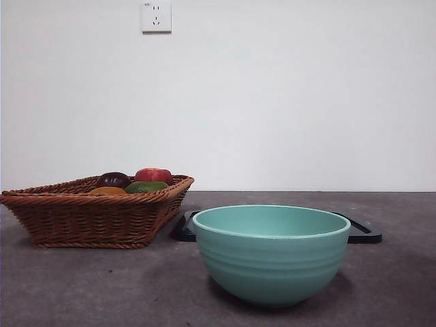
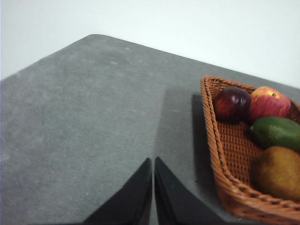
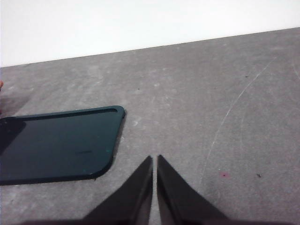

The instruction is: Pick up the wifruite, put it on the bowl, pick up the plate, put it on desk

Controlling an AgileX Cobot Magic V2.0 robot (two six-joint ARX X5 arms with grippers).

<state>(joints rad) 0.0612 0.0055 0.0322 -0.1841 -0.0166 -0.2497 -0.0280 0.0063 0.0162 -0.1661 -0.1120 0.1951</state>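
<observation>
Wifruite, front view: wifruite [image 1: 107,191], one, brownish-orange, lies in the wicker basket [image 1: 95,218] at its near edge, mostly hidden by the rim.
Basket contents, front view: four fruits in all; dark purple fruit [image 1: 113,180], red apple [image 1: 154,175] and green fruit [image 1: 146,186] sit behind the wifruite.
Bowl, front view: one mint-green bowl [image 1: 271,253] stands on the counter [image 1: 82,286], nearest the camera, right of the basket and apart from it; its inside is partly visible.
Tray, front view: one black tray [image 1: 364,235] lies flat behind the bowl.
Left wrist view: left end effector [image 2: 153,161] is pressed together, holding nothing, over bare counter beside the basket; the wifruite lies at the basket's corner, next to the green fruit.
Right wrist view: right end effector [image 3: 154,159] is pressed together, holding nothing, over counter just beside the tray's corner.
</observation>
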